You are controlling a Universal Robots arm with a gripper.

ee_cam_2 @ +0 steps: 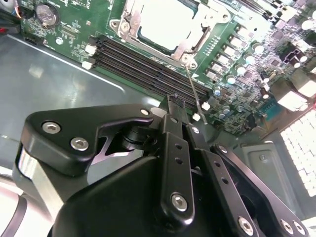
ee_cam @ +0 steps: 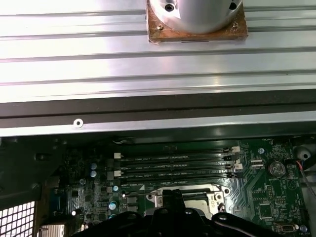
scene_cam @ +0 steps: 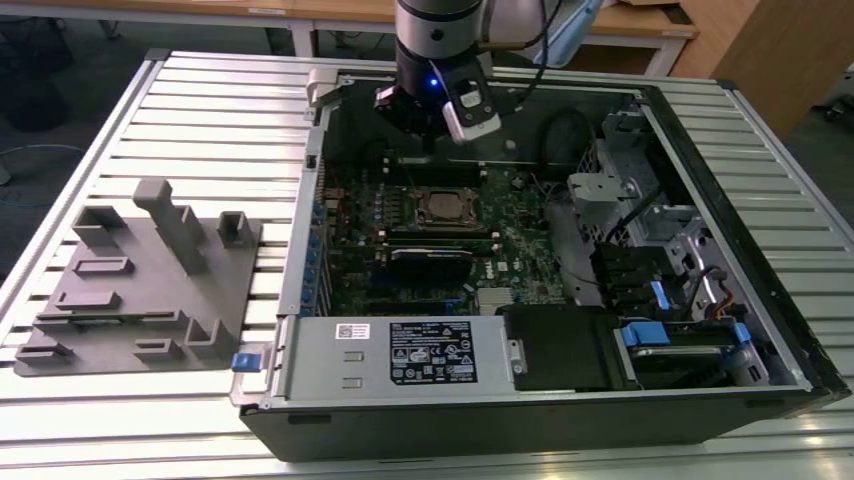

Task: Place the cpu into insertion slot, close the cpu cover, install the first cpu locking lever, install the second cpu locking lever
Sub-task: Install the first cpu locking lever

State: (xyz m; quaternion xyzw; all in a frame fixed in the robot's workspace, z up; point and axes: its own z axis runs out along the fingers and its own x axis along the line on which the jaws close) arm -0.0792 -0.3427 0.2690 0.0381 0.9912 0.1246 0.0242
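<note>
The cpu (ee_cam_2: 165, 24) sat seated under the cpu cover (ee_cam_2: 191, 35), just ahead of the claw (ee_cam_2: 176, 101), which was clenched on nothing. The thin locking lever (ee_cam_2: 195, 91) stood loose right beside its tips. My worry was that those tips could slip off the springy wire and gouge the green board (ee_cam_2: 237, 59).

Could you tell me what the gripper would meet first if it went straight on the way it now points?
Probably the long black memory slots, just short of the insertion slot; the gripper points at them, though depth is unclear.
</note>
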